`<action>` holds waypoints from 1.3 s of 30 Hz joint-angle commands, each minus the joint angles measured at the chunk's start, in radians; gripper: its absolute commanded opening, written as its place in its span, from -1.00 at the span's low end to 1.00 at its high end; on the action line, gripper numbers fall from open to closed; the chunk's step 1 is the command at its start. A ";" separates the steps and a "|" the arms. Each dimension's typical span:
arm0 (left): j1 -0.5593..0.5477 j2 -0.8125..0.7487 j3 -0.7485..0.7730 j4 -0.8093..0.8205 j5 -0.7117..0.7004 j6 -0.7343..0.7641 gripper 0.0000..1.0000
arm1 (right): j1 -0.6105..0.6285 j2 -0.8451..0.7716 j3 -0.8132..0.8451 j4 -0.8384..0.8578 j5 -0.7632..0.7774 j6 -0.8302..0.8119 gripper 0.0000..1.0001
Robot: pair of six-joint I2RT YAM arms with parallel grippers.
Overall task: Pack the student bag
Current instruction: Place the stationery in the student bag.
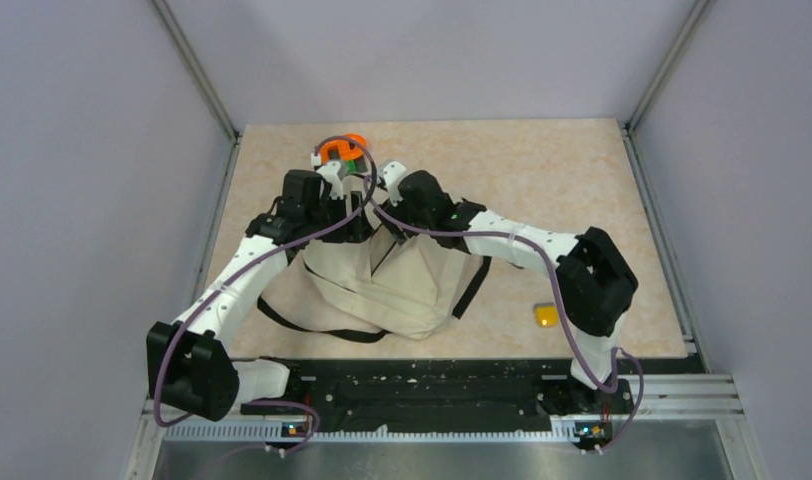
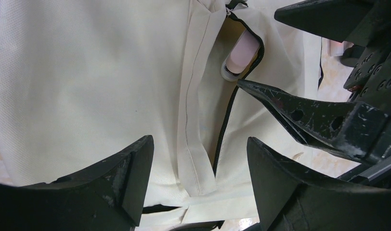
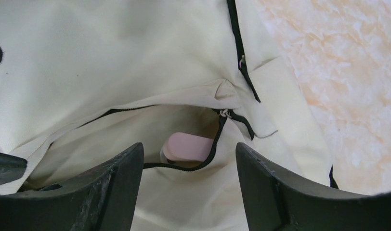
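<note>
The student bag (image 1: 402, 290), beige with black straps, lies flat at the table's middle. Both grippers hover over its far end, close together. My left gripper (image 1: 350, 222) (image 2: 198, 144) is open above the fabric and a black zipper line (image 2: 222, 139), holding nothing. My right gripper (image 1: 397, 215) (image 3: 188, 154) is open just over an unzipped pocket of the bag (image 3: 111, 57). A pink object (image 3: 188, 147) (image 2: 241, 53) lies inside that pocket, free of the fingers. Both right gripper fingers show in the left wrist view, pointing at the pocket's mouth.
An orange ring-shaped item (image 1: 340, 150) with a green piece lies just beyond the bag at the far side. A small yellow object (image 1: 546, 316) sits on the table (image 1: 542, 180) near the right arm's elbow. Frame posts stand at the far corners.
</note>
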 commanded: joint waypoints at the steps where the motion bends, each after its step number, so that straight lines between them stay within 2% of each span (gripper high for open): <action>1: -0.004 0.002 0.000 0.033 0.012 0.001 0.51 | 0.024 -0.013 -0.006 0.043 0.099 0.070 0.41; 4: -0.005 0.002 0.000 0.032 0.012 0.001 0.51 | 0.034 0.022 0.019 0.042 0.119 0.072 0.44; 12: -0.005 -0.006 0.001 0.032 0.008 0.003 0.51 | 0.040 0.135 0.088 -0.012 0.307 0.097 0.49; 21: -0.006 -0.018 -0.001 0.034 0.015 0.000 0.51 | 0.032 0.099 0.046 -0.072 0.424 0.171 0.59; 25: -0.007 -0.021 -0.001 0.035 0.017 0.000 0.52 | 0.025 0.083 0.050 -0.067 0.370 0.170 0.59; 30: -0.008 -0.028 -0.001 0.034 0.013 0.003 0.51 | 0.025 0.025 0.067 -0.063 0.184 0.165 0.60; 35: -0.008 -0.068 -0.002 0.037 -0.018 0.009 0.53 | 0.025 -0.149 -0.026 0.016 0.020 0.210 0.65; 39: -0.008 -0.107 -0.014 0.056 -0.033 0.011 0.55 | 0.023 -0.315 -0.134 0.035 0.030 0.262 0.66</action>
